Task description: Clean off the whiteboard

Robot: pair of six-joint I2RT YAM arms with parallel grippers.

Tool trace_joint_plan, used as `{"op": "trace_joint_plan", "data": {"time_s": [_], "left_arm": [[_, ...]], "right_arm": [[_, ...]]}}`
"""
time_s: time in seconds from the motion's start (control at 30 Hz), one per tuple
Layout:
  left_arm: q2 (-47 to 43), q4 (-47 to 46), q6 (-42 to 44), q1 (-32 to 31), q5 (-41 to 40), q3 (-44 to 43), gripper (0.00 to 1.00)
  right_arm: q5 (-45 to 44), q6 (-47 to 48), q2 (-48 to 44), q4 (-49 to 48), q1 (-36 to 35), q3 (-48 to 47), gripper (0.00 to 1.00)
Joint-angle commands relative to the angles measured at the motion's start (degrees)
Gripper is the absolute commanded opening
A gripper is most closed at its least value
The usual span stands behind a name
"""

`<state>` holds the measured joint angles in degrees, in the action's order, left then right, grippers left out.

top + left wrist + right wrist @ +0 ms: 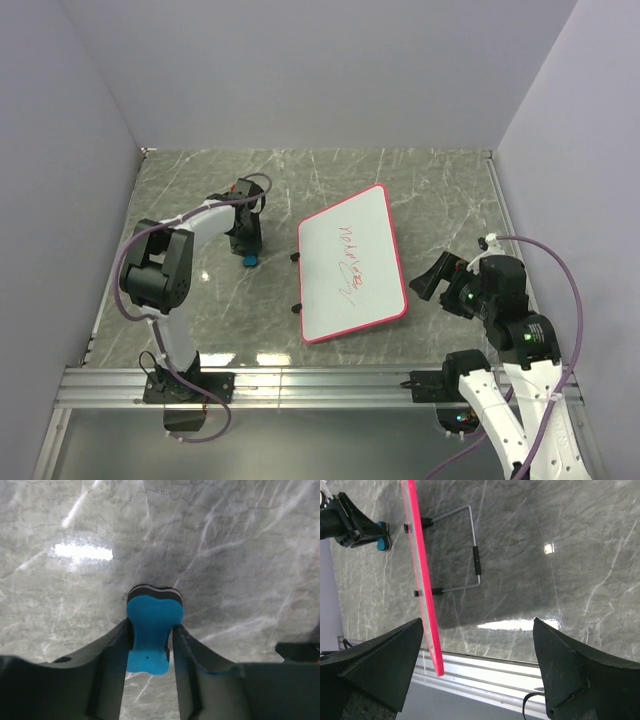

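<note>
Whiteboard (pixel 325 292) with illegible red scribbles (pixel 351 256)

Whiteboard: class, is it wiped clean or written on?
Written on: red scribbles run down the middle of the whiteboard in the top view.

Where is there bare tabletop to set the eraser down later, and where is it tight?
Widest bare marble tabletop: the far strip between the whiteboard and the back wall. Another patch lies between the left arm, the whiteboard and the aluminium rail. Tight: left claw on the blue eraser beside the wire stand; right claw near the board's right edge.
</note>
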<state>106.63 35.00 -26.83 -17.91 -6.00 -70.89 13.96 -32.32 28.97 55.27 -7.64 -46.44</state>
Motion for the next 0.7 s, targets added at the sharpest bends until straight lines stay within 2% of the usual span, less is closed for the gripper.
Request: {"op": "trace_joint_plan", "data": {"time_s": [0.0,0.07,0.1,0.13,0.17,0.4,0.53,0.67], "left_arm": [[0.77,-1.43,-0.24,-0.28,0.11,-0.39,0.36],[1.21,-1.61,-0.33,-0.28,0.46,-0.39,0.28],[1.47,-1.61,-0.42,-0.28,0.64,-0.39,0.20],[1.56,-1.52,-0.24,-0.28,0.73,-0.47,0.04],[1.56,-1.34,-0.15,-0.28,0.81,-0.56,0.00],[-4.31,1.38,-0.33,-0.37,2.75,-3.28,0.00],[-7.48,4.89,-0.33,-0.98,3.89,-8.63,0.00],[-10.47,7.01,-1.38,-4.49,6.43,-12.25,0.00]], "right_arm": [[-1.04,0.41,1.17,-2.09,-0.18,0.29,0.96],[-0.86,0.32,1.26,-2.35,-0.18,0.21,0.96],[-0.69,0.50,1.52,-2.79,-0.10,-0.06,0.96],[-0.51,0.59,1.79,-3.14,-0.18,-0.32,0.96],[0.36,0.67,2.05,-4.02,-0.10,-0.67,0.97],[8.27,1.20,7.49,-11.40,-0.10,-6.29,0.98],[10.12,1.46,12.41,-13.86,-0.10,-7.70,0.98],[12.49,1.03,18.03,-19.47,-0.18,-7.36,0.97]]}}
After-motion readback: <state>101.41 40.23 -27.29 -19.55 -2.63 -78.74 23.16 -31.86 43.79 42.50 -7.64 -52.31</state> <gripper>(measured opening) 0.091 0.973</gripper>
